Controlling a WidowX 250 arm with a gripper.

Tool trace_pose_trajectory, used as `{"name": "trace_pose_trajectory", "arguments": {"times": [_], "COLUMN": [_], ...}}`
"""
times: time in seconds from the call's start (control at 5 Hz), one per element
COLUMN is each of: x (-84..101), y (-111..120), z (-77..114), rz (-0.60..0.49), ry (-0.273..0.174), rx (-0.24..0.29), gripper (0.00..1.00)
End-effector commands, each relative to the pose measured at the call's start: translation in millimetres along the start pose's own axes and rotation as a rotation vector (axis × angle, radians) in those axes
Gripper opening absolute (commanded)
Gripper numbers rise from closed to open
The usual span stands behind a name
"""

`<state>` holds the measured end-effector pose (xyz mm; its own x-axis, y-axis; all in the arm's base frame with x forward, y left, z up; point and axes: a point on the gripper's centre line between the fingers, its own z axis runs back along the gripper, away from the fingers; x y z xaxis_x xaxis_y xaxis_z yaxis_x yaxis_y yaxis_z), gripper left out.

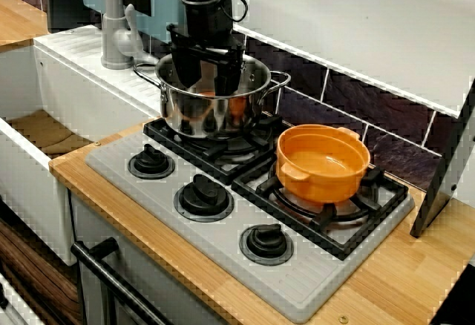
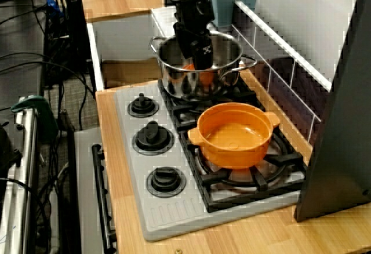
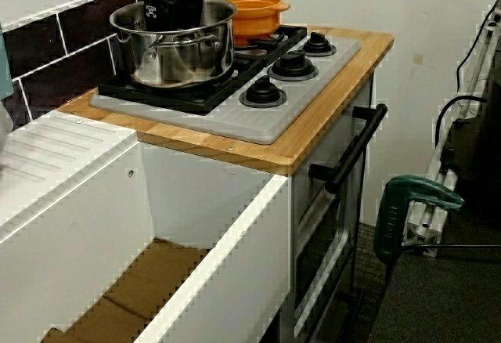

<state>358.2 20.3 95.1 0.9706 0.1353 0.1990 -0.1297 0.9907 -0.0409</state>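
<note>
Item: one arm at a toy kitchen hob (image 1: 223,247) set into a wooden surface (image 1: 148,228). Pincer (image 1: 208,85): black, hangs straight down inside the steel pot (image 1: 211,117), its tips below the rim; jaws apart, as the view from the front of the hob shows. Between them, low in the pot, an orange piece (image 1: 214,92); its shape is not readable, and I cannot tell whether the fingers touch it. Steel pot: upright, two handles, on the burner at the sink end of the hob, against the back edge. Orange pan (image 1: 319,180): upright on the other burner, near the far end of the surface, apart from the steel pot, nothing visible inside. Three black knobs (image 1: 203,195): in a row along the hob's front edge. Grey tap (image 1: 113,21): behind the sink, beside the pot. Status, as a judgement: the orange piece lies within the steel pot, not raised above its rim, and no firm grasp shows.
</note>
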Motion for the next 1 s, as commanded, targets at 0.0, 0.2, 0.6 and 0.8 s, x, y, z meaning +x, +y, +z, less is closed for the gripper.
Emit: {"name": "trace_pose_trajectory", "arguments": {"times": [0.0,0.2,0.6,0.8], "x": [0.0,0.3,-6.1,-9.5], "y": [0,-6,-12,-7], "z": [0.0,9.4,8.2,-3.9], "rz": [0.0,-0.003,-0.046,-0.071], "ry": [0.0,0.0,-0.01,-0.016], "rx": [0.0,-0.012,-0.019,-0.003], "gripper": [1.0,1.0,1.0,1.0]}}
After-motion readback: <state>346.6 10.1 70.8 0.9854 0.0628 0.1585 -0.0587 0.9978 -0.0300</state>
